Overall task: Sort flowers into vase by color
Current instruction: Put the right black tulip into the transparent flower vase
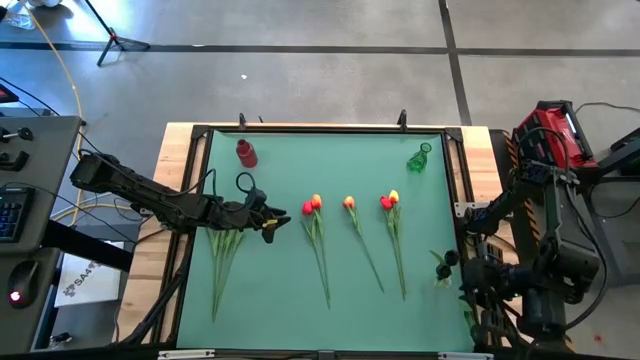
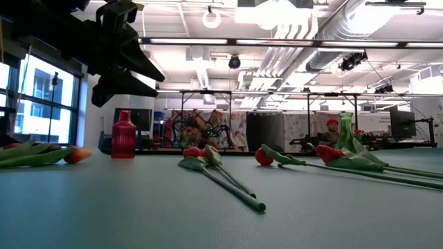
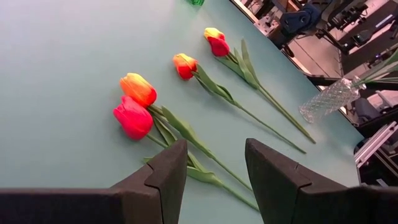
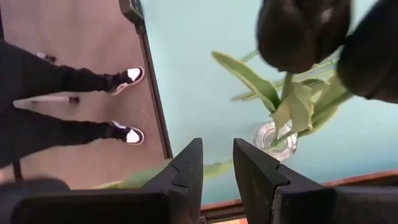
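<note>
over the left-centre of the green mat [image 1: 280, 170] my left gripper [image 1: 268, 222] hovers with its fingers [image 3: 163, 177] partly open and nothing between them. it points toward the nearest pair of tulips, a red tulip [image 3: 133, 118] and an orange tulip [image 3: 138, 89] lying head to head with their stems trailing toward the near edge. i judge the partial opening is there to straddle a thin stem.

two more groups lie further right: a single orange-red tulip [image 1: 349, 203], then a red and yellow pair [image 1: 389, 200]. a bundle of stems [image 1: 224, 260] lies on the mat near the left gripper, toward the near left; the arm hides their heads from above.

the red vase [image 1: 246, 153] stands at the far left of the mat and the green vase [image 1: 418, 159] at the far right, both without flowers. a clear glass vase [image 4: 274, 137] near the right edge already holds green leaves. my right gripper [image 4: 216, 163] waits off the mat's near right side, above that vase, its fingers slightly parted and holding nothing.

the mat is smooth and matte, framed in black on a wooden table. beyond it is a concrete floor, a bright workshop with ceiling ducts, and a person's legs [image 4: 56, 99] in dark trousers and black-and-white shoes.
</note>
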